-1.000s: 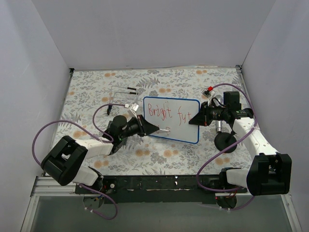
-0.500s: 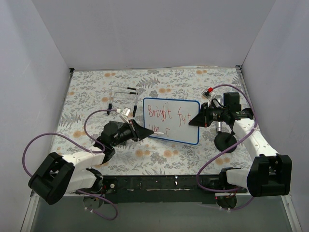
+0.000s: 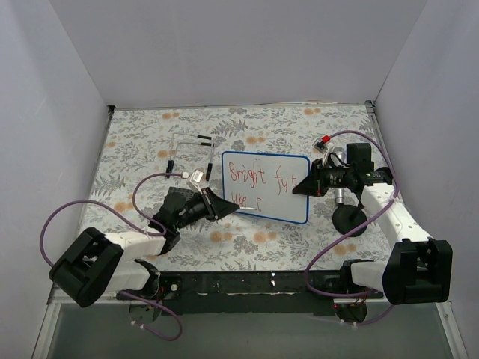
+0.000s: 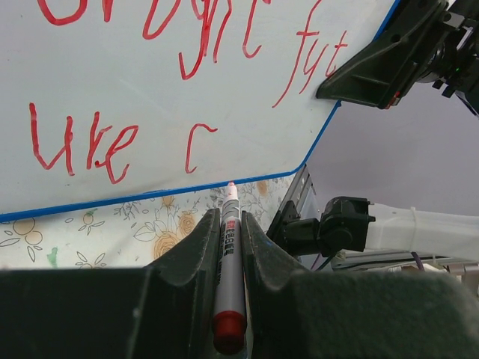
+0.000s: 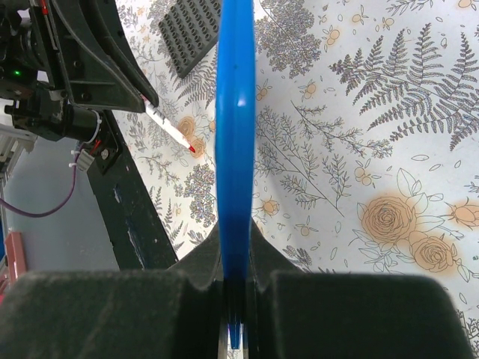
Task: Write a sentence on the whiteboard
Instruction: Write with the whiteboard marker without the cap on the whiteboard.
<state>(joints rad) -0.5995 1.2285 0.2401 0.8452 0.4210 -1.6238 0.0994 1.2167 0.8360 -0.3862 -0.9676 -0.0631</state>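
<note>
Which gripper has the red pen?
The left gripper, pen clamped in it, tip by the whiteboard's edge. The right gripper grips the whiteboard's blue rim instead.

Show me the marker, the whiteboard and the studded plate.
marker (image 4: 229, 254), left wrist view, white barrel.
whiteboard (image 3: 288, 206), top view, bare white face.
studded plate (image 5: 187, 34), right wrist view, studded top.

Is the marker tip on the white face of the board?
No, the marker tip lies just outside the whiteboard, below its blue rim.
</note>
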